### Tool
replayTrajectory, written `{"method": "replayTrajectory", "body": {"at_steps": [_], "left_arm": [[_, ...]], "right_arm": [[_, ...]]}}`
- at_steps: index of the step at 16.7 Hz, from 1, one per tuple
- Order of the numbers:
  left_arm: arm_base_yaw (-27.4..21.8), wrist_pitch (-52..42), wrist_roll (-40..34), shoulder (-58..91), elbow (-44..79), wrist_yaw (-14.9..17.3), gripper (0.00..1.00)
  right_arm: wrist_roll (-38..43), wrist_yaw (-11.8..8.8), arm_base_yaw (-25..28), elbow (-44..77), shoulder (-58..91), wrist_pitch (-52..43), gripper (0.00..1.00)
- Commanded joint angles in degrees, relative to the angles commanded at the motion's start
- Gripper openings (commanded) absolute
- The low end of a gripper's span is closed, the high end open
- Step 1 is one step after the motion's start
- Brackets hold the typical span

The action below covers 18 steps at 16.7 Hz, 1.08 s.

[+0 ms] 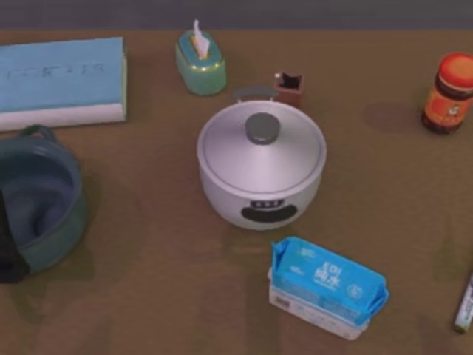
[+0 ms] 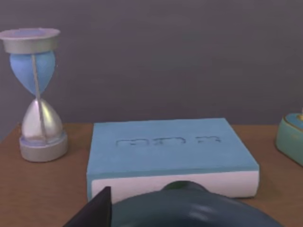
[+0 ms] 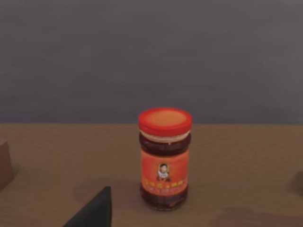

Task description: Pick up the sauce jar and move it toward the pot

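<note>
I am lining up the right gripper (image 3: 90,208), fingers' state I cannot tell, on the upright sauce jar (image 1: 448,92) standing untouched at two o'clock from the pot (image 1: 261,163); reaching in and closing comes next, left arm parked by the basin (image 1: 37,200).

hourglass (image 2: 37,94), blue book (image 2: 170,158), teal basin (image 2: 189,210)
</note>
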Motion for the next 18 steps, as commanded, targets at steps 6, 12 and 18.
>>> {"method": "replayTrajectory", "body": {"at_steps": [6, 12, 18], "left_arm": [[0.0, 0.0, 0.0, 0.0, 0.0, 0.0, 1.0], [0.0, 0.0, 0.0, 0.0, 0.0, 0.0, 1.0], [0.0, 0.0, 0.0, 0.0, 0.0, 0.0, 1.0]], "right_arm": [[-1.2, -0.7, 0.4, 4.8, 4.8, -2.8, 1.0], [-6.5, -2.1, 0.6, 25.5, 25.8, -15.1, 1.0], [-14.9, -3.2, 0.0, 57.0, 57.8, -33.8, 1.0]]}}
